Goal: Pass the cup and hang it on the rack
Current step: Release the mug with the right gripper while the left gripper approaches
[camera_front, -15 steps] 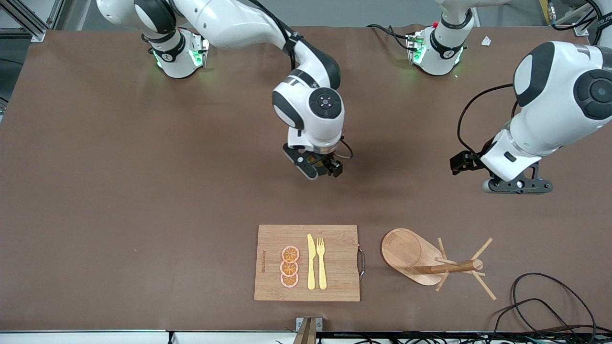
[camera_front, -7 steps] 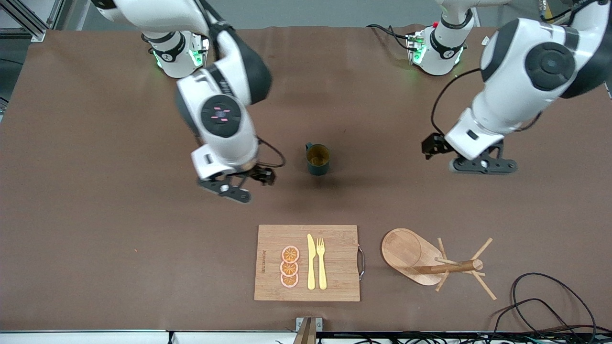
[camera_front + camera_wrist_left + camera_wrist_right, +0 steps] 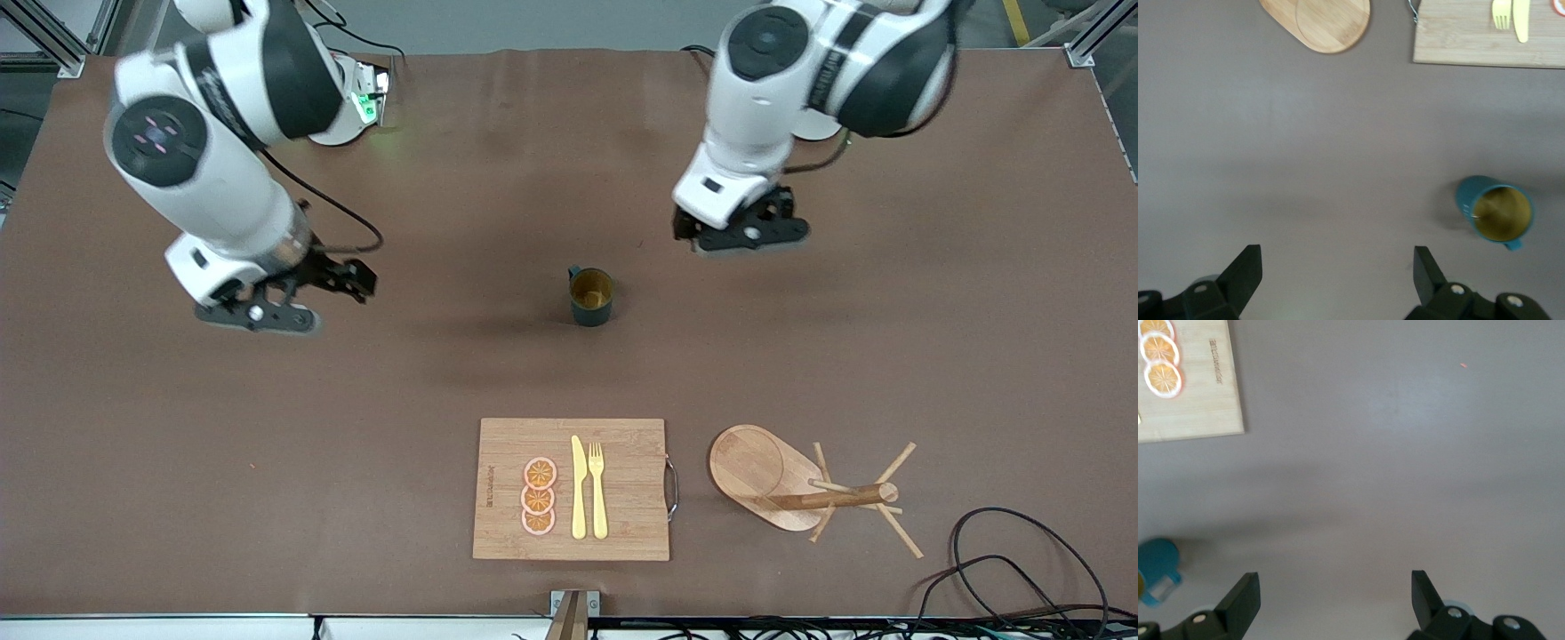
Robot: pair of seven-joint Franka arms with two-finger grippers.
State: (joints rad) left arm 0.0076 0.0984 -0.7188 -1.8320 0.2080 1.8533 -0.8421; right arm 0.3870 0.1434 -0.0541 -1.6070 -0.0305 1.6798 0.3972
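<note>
Front view showed the cup (image 3: 590, 297) standing upright and alone on the brown table (image 3: 178, 462), mid-table, farther from the camera than the cutting board (image 3: 507, 489). Nothing was gripping it. My right gripper (image 3: 283, 300) hung empty over bare table toward the right arm's end, fingers spread wide; the right wrist view showed the cup (image 3: 1157, 572) only at the frame edge, well off my jaw line. My left gripper (image 3: 743, 229) was also wide and empty, over bare table beside the cup toward the left arm's end; the left wrist view had the cup (image 3: 1495, 211) off to one side, not between my fingers (image 3: 1426, 270).

The rack (image 3: 805, 489) stood near the camera edge, beside the cutting board, toward the left arm's end, with its pegs bare.

Step in hand, as I judged it: the handover, cup set down mid-table and waiting for the left arm. Hanging not yet done. Next move needed the left gripper centred over the cup, lowered and closed on the wall or rim, leaving the small handle free for a peg. Knife (image 3: 578, 487), fork (image 3: 597, 489) and orange slices (image 3: 539, 496) on the board played no part.
</note>
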